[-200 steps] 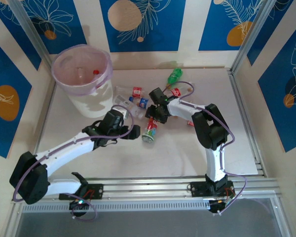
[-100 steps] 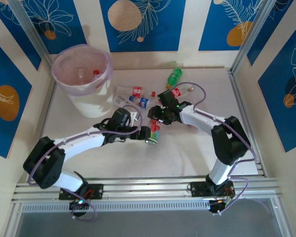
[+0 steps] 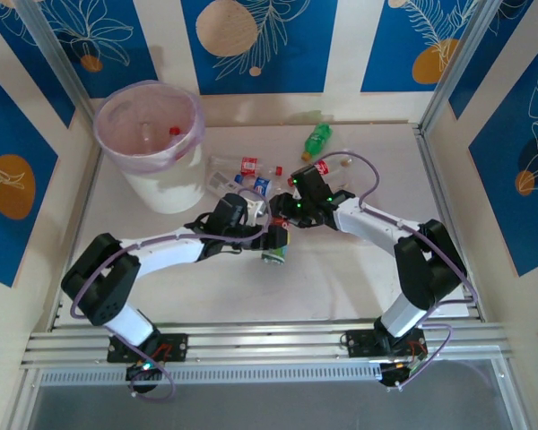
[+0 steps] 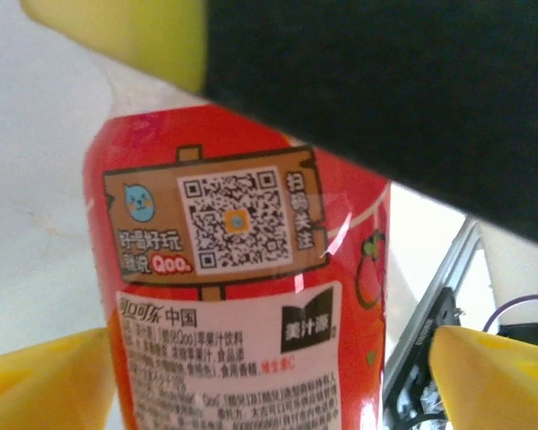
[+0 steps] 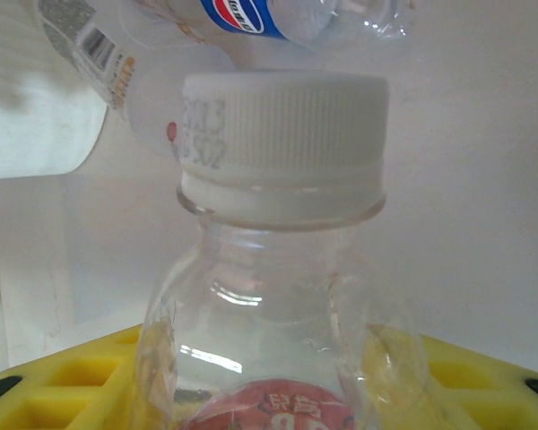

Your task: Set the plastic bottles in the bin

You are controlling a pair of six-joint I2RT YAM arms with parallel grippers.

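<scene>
Straddling the red-labelled Qoo bottle [image 4: 242, 224] at mid-frame above the desk [image 3: 341, 278] with the left claw [image 4: 269, 381], jaws wide, a gap beside one pad [image 4: 493, 376]. Readable on the label: "Qoo", "可口可乐 中国", "美汁源", plus a QR code. Flanking its white-capped neck with the right claw [image 5: 273, 376]; gripped or loose, cannot tell. Pepsi-labelled bottle [image 5: 251, 16] just beyond. Bin [image 3: 166, 190] at upper left.
</scene>
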